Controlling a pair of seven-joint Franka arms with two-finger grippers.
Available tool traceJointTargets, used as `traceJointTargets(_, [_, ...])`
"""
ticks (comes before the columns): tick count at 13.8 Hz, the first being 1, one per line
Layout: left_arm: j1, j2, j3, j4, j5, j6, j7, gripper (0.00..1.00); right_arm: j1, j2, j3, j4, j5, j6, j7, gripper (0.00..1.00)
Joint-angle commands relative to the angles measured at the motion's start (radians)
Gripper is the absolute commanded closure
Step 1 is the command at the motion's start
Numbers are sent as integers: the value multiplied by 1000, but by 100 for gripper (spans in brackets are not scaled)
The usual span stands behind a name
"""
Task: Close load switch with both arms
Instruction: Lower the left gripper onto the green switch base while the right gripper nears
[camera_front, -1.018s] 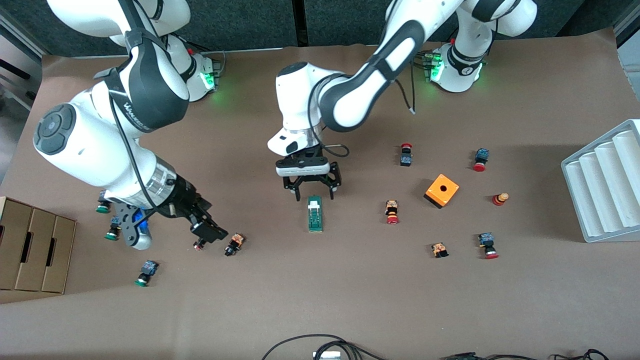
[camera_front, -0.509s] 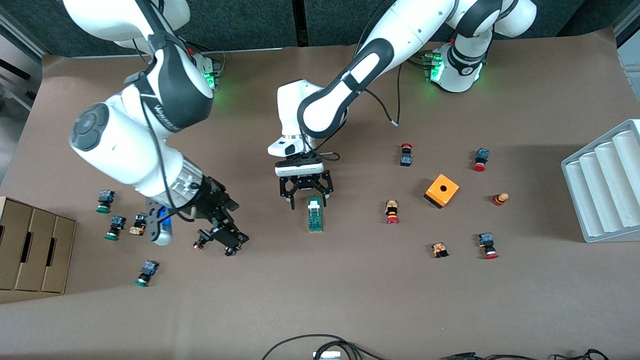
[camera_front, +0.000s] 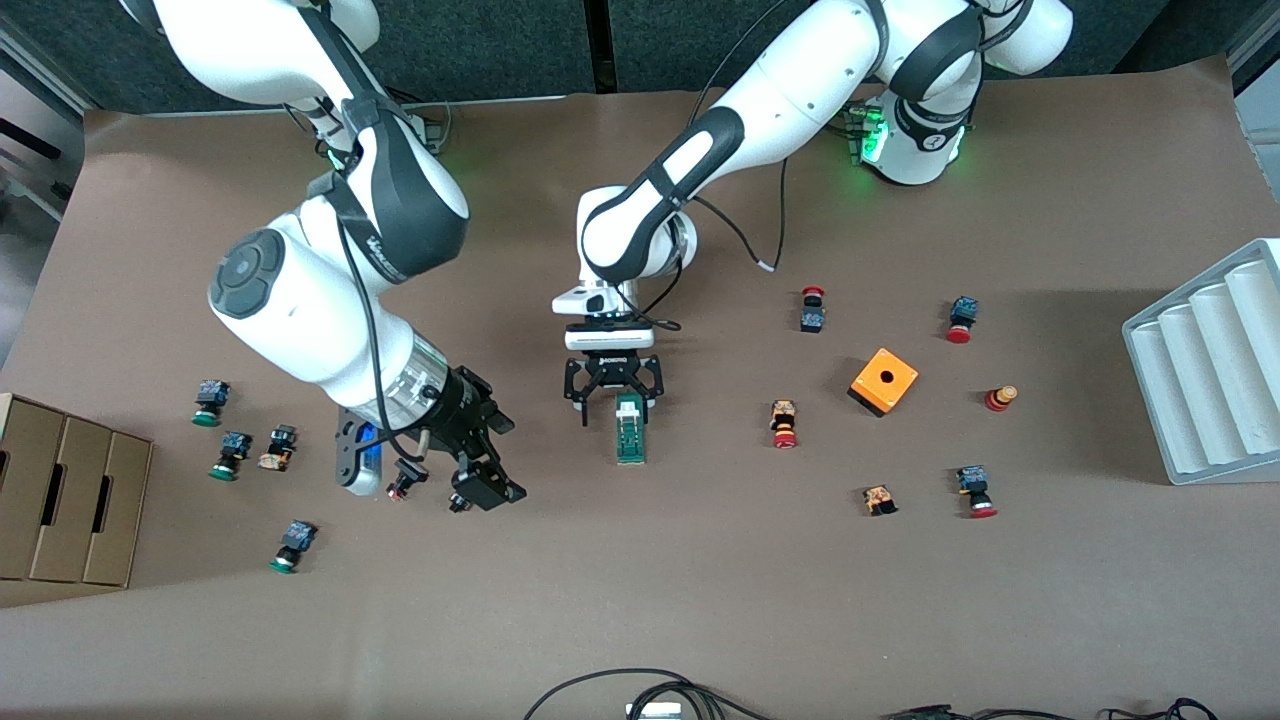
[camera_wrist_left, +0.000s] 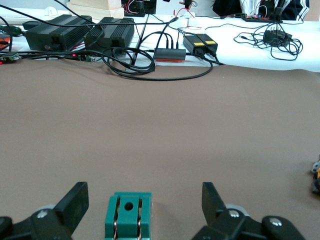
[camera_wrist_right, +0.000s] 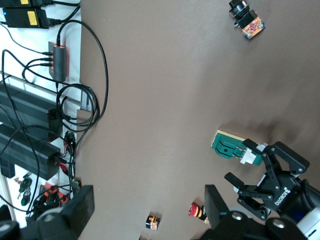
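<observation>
Front view: left end effector (camera_front: 612, 400) straddles the load switch (camera_front: 629, 428) wide open, untouched; right end effector (camera_front: 478, 478), also wide, approaches beside it; closing not begun.

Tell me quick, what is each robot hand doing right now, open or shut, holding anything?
Left hand: open, empty, straddling the white-lever end of the narrow dark-green rectangular load switch.
Right hand: open, empty, over small push buttons on the brown table.
</observation>
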Motion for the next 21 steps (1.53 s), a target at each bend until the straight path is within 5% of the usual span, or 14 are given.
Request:
traceJointTargets(1, [-7, -5, 6, -35, 69, 0, -70, 0, 5, 49, -8, 46, 24, 18, 19, 2])
traceJointTargets(21, [-49, 78, -77, -94, 178, -235, -176, 0, 56, 143, -17, 46, 14, 65, 64, 2])
